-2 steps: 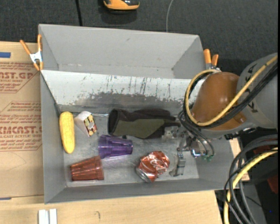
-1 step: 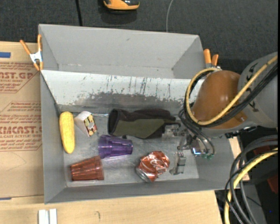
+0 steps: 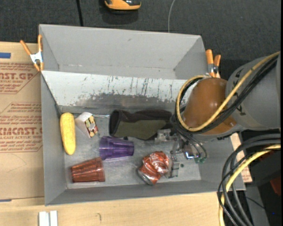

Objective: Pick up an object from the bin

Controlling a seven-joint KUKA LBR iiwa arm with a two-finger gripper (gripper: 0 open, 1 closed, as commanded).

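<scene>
My gripper [image 3: 175, 158] is low in the bin's front right part, under the orange-covered wrist. It sits right beside a crumpled red and silver foil packet [image 3: 153, 166], on the packet's right edge. Whether it touches the packet I cannot tell. A dark olive and black soft pouch [image 3: 139, 124] lies just behind and to the left of the gripper, along the back of the bin floor. A clear purple cup [image 3: 115, 148] lies on its side to the left of the packet.
Further left, a red-brown cup [image 3: 88, 170] lies on its side near the front wall. A yellow corn-like piece [image 3: 67, 133] rests along the left wall, with a small white carton [image 3: 88, 125] next to it. The arm and its cables cover the bin's right side.
</scene>
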